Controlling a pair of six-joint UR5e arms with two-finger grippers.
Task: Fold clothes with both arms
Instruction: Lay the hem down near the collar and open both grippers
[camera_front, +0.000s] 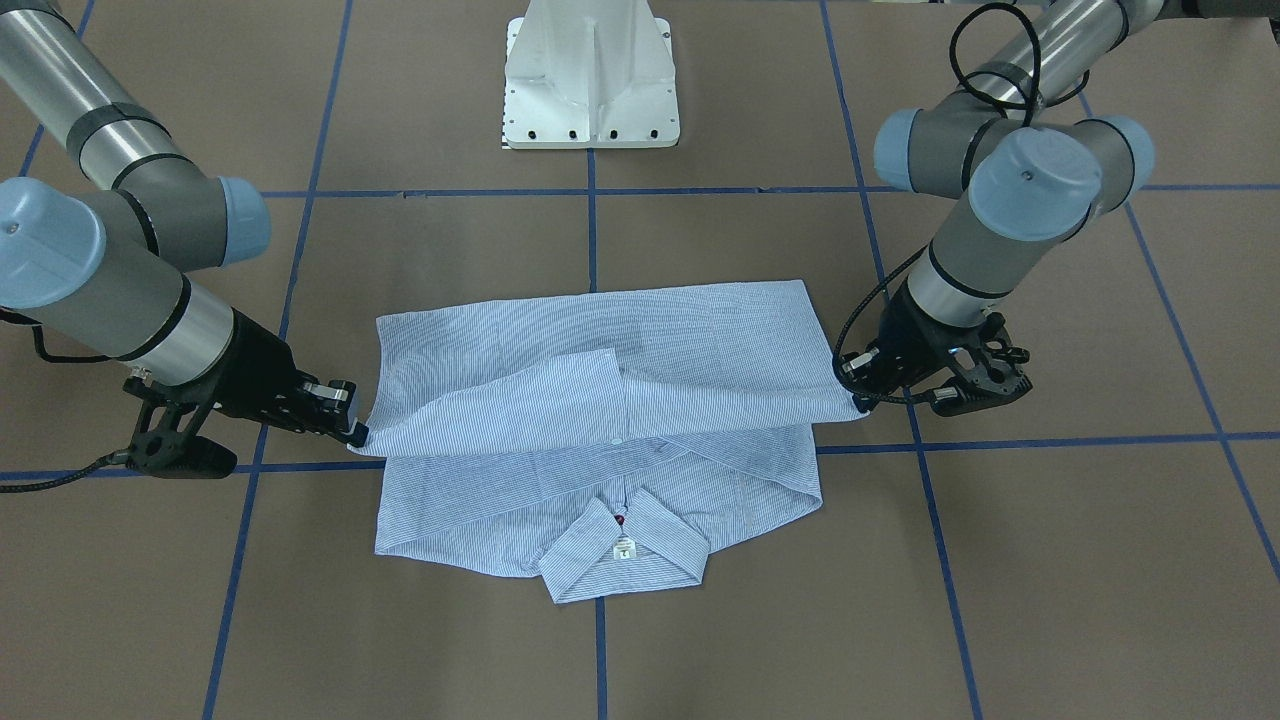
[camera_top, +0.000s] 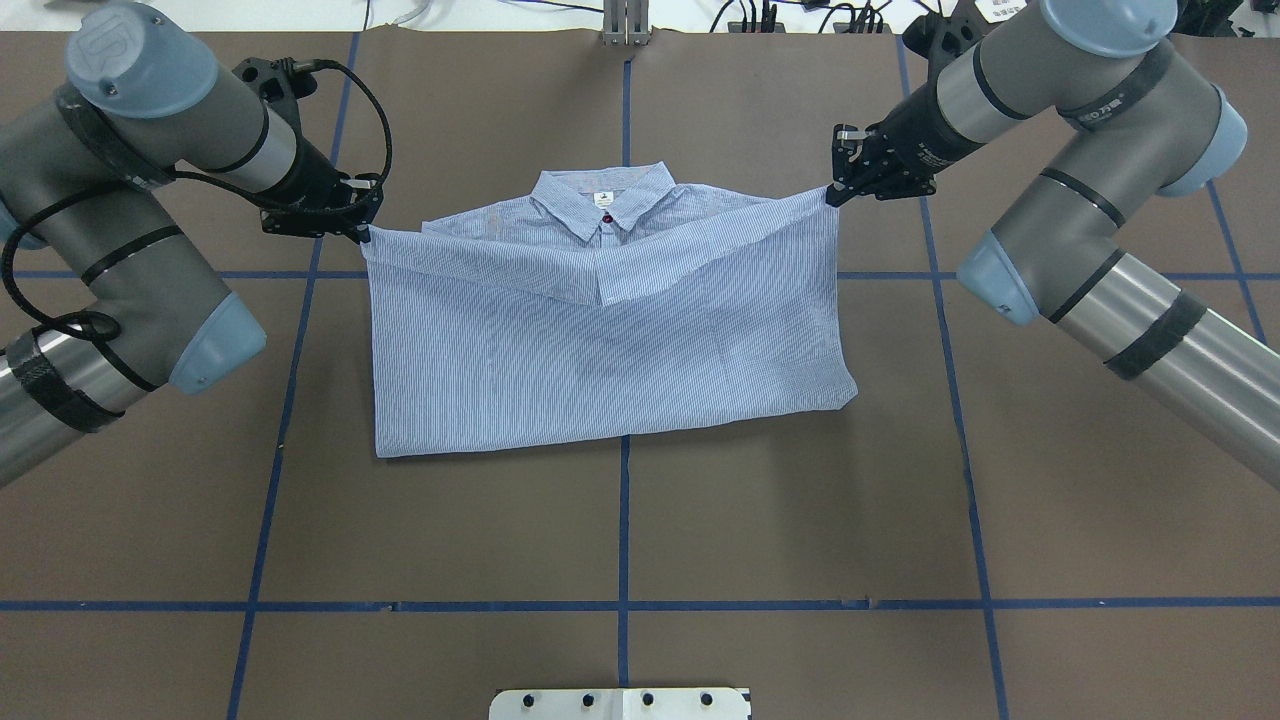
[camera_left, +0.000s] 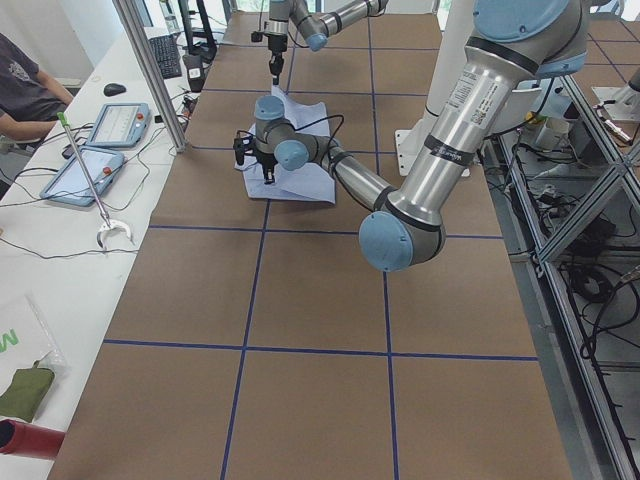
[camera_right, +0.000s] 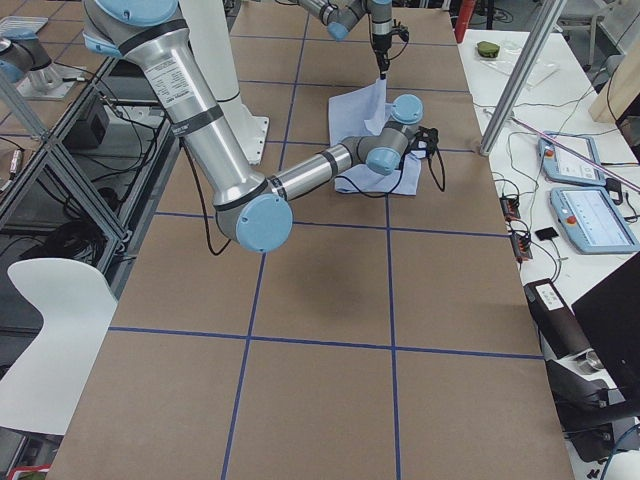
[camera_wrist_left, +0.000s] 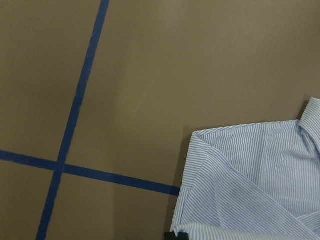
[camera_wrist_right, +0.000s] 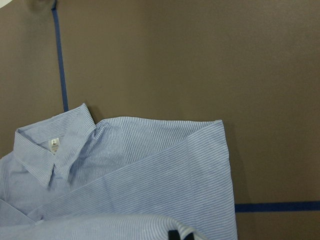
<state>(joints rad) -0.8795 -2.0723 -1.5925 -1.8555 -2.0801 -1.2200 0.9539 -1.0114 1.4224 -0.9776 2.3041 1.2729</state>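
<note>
Tabletop (camera_top: 620, 520): shirt (camera_top: 600, 350) crosswise, collar (camera_top: 603, 200) away from robot

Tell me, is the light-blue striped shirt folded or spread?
Partly folded: the lower half of the light-blue striped shirt lies doubled over, leaving the collar uncovered; left fingers and right fingers pinch that layer's corners.

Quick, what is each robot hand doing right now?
Left gripper: closed, holding one corner of the shirt.
Right gripper: closed, holding the shirt's other corner.

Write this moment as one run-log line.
left tool: shut on shirt corner | right tool: shut on opposite corner | held edge short of collar, collar uncovered
</note>
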